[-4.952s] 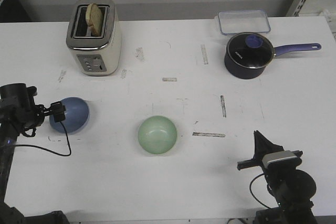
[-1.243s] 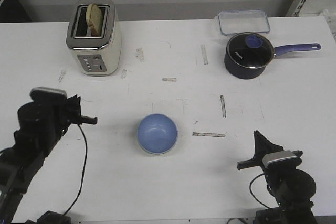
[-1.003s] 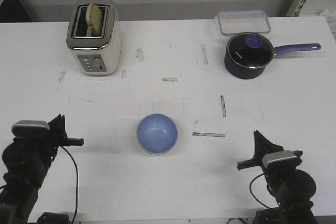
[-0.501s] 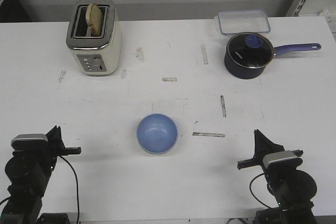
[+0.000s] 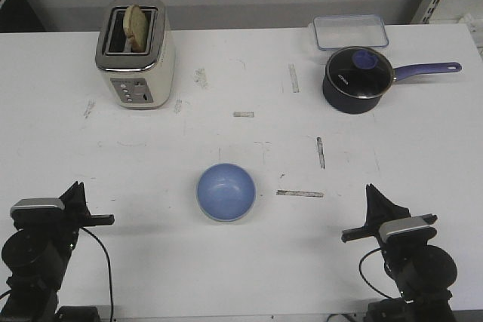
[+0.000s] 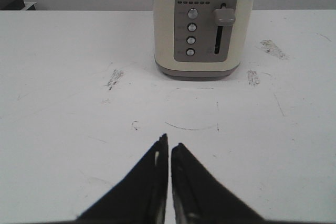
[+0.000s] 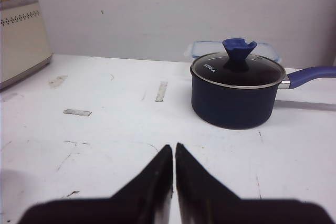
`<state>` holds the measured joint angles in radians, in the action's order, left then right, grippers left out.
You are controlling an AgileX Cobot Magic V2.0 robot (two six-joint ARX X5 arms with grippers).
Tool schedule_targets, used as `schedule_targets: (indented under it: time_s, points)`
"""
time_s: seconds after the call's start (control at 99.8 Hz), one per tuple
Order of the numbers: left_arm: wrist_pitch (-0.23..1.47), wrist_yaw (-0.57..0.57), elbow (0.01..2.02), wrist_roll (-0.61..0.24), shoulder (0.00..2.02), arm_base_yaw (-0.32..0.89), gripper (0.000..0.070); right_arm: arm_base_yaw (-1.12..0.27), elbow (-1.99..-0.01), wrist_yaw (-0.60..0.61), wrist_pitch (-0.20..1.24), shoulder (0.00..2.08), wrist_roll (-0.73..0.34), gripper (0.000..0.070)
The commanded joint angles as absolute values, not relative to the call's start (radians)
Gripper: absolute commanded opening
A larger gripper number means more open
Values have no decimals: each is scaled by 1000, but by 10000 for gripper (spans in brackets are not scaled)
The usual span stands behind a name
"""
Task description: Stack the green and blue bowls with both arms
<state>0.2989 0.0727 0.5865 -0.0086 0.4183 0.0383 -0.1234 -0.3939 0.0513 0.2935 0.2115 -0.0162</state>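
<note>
The periwinkle blue bowl (image 5: 226, 191) sits upright at the middle of the table, on the spot of the mint green bowl, which is hidden beneath it. My left gripper (image 5: 75, 189) is at the near left corner, shut and empty, well left of the bowl. In the left wrist view the left gripper (image 6: 169, 143) points at bare table before the toaster. My right gripper (image 5: 371, 191) is at the near right, shut and empty. In the right wrist view the right gripper (image 7: 174, 147) faces the saucepan. Neither wrist view shows a bowl.
A cream toaster (image 5: 136, 52) with bread stands at the far left and shows in the left wrist view (image 6: 203, 23). A navy saucepan (image 5: 359, 78) with a glass lid and a clear lidded box (image 5: 351, 31) stand at the far right; the pan shows in the right wrist view (image 7: 237, 90).
Earlier the blue bowl was at the left by my left gripper and the green bowl at the middle. Now the blue one sits there. My left arm has drawn back and up.
</note>
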Motion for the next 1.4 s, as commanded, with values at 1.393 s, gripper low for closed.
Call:
schedule_targets:
  time_s: [1.393]
  points:
    - [-53, 49, 13, 8, 3, 18, 1, -125, -403, 51, 277, 210, -30, 0]
